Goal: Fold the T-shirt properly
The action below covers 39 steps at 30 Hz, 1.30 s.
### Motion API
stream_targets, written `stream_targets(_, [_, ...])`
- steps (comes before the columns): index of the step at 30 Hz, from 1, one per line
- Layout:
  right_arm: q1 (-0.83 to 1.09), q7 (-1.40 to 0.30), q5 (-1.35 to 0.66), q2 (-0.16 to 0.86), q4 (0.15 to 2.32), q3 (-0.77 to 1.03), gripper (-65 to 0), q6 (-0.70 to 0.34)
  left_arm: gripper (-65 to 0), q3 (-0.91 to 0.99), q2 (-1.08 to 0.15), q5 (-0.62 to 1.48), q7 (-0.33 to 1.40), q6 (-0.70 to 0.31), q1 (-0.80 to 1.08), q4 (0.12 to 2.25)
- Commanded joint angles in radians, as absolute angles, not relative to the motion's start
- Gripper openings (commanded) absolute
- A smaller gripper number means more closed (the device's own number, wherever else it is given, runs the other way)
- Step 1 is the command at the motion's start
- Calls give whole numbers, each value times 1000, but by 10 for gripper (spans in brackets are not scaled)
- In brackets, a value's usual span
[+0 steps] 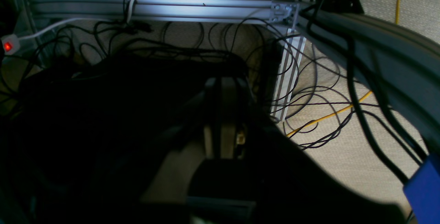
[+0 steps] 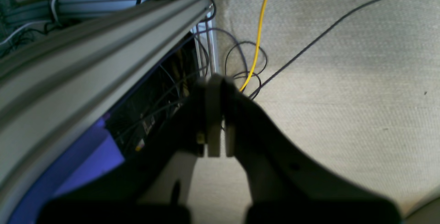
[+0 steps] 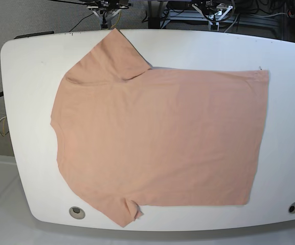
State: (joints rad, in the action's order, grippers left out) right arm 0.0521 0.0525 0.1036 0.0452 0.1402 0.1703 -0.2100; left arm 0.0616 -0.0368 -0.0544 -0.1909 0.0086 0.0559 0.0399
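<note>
The salmon-pink T-shirt (image 3: 157,138) lies spread flat on the white table (image 3: 29,76). Its neck end is at the left and its hem at the right. One sleeve (image 3: 111,56) points to the far edge, the other (image 3: 119,209) to the near edge. Neither gripper is over the shirt. In the left wrist view my left gripper (image 1: 220,81) is dark, shut and empty, hanging over the floor. In the right wrist view my right gripper (image 2: 215,79) is shut and empty beside the table frame. The shirt shows in neither wrist view.
Both wrist views show beige carpet, tangled black cables (image 1: 309,96), a yellow cable (image 2: 257,34) and aluminium frame rails (image 1: 172,9). A switch with a red light (image 1: 8,45) sits at the left. The table has two round holes (image 3: 76,212) near its front edge.
</note>
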Motion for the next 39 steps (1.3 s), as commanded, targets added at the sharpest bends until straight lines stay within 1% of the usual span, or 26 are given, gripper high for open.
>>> stream_targets(1, [61, 60, 105, 51, 147, 172, -642, -218, -650, 59, -41, -56, -198, 14, 73, 46])
stream_targets(39, [91, 55, 99, 55, 194, 174, -639, -222, -647, 37, -43, -35, -182, 4, 87, 64])
